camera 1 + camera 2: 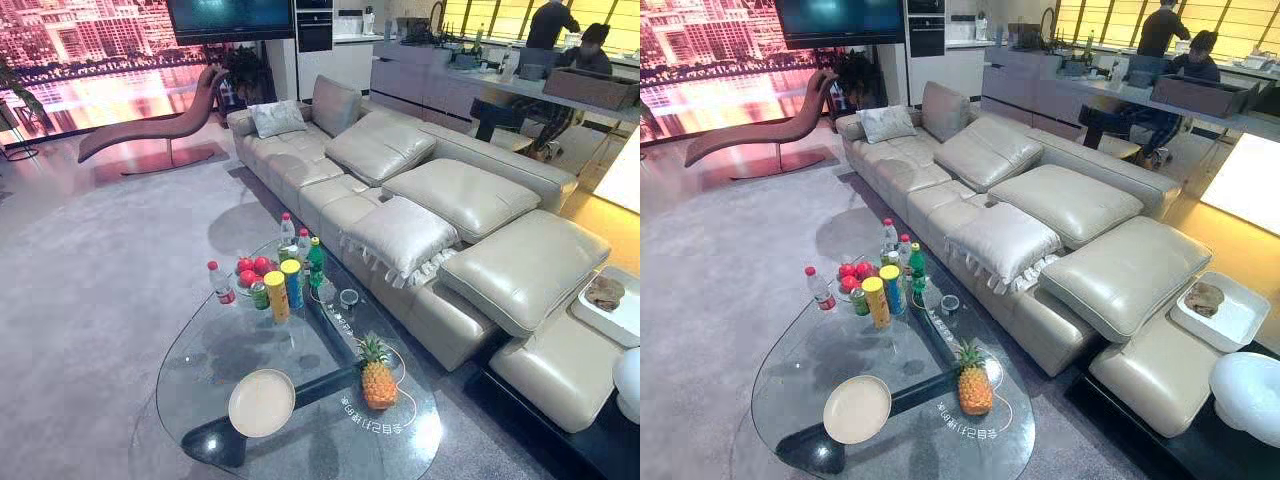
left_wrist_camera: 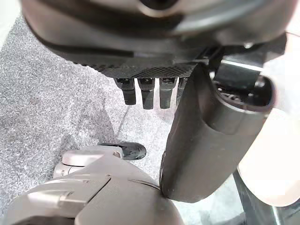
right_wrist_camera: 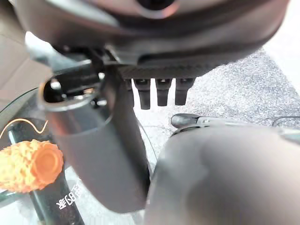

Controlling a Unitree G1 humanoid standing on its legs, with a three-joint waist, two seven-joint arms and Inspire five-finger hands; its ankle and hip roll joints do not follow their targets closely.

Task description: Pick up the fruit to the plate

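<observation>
**Q:** Left eye view, stock?
**A:** Item 1: pineapple (image 1: 378, 378), lying on its side on the glass tabletop (image 1: 200, 350). It's nr the plate (image 1: 261, 402), on the plate's sofa side, not touching.
Item 2: red fruit (image 1: 253, 268), small heap well beyond the plate at the far end, next to bottles (image 1: 315, 262) & tall cans (image 1: 277, 296).
Nothing on the plate yet. Sofa (image 1: 440, 200) runs behind the lot.

**Q:** Right eye view?
**A:** Same items, same layout vs. the plate. No additions.

**Q:** Left wrist view?
**A:** left hand (image 2: 145, 70): fingers (image 2: 140, 93) hang straight, thumb standing clear of them, holding nothing. Grey carpet (image 2: 56, 103) past them.

**Q:** Right wrist view?
**A:** right hand (image 3: 159, 70): fingers (image 3: 161, 93) straight, thumb apart, also holding nothing. The pineapple's body shows past the thumb, on the glass.

**Q:** Handling notes?
**A:** Judgement only.
- Pineapple: prob. heaviest item, stiff, w/ a rough rind that shouldn't slip. The crown is spiky and may tear, so I'd wrap the mid-body from the side, not the leaves.
- Red fruit: light, firm, smooth & round, so likely to roll. Needs a full wrap, and the bottles alongside could topple.
- Plate: may skid on the glass, so set fruit down gently, centre of plate.

**Q:** Which first?
**A:** Pineapple. It's nearest the plate, w/ clear approach.
</observation>
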